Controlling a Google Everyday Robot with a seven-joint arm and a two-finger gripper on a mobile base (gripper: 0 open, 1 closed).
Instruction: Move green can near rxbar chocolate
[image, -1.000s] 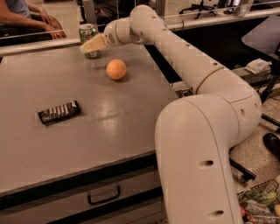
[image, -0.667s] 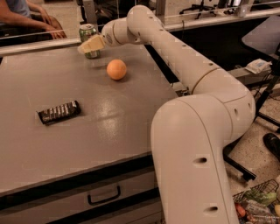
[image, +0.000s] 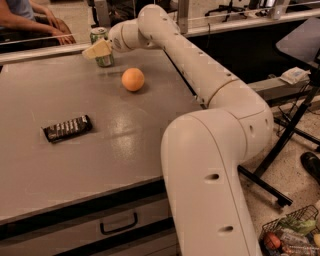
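The green can stands upright at the far edge of the grey table, left of centre. My gripper is at the can: its pale tip lies across the can's middle and hides part of the label. The rxbar chocolate, a dark flat wrapper with pale lettering, lies on the left part of the table, well nearer the front than the can. My white arm reaches over the table's right side from the front right.
An orange ball sits on the table a little right of and in front of the can. A person's arms rest beyond the far edge. A drawer handle is below the front edge. A basket stands on the floor at right.
My gripper has shifted slightly left against the can, and the arm's large near segment has swung left. The can, ball and bar have stayed in place.
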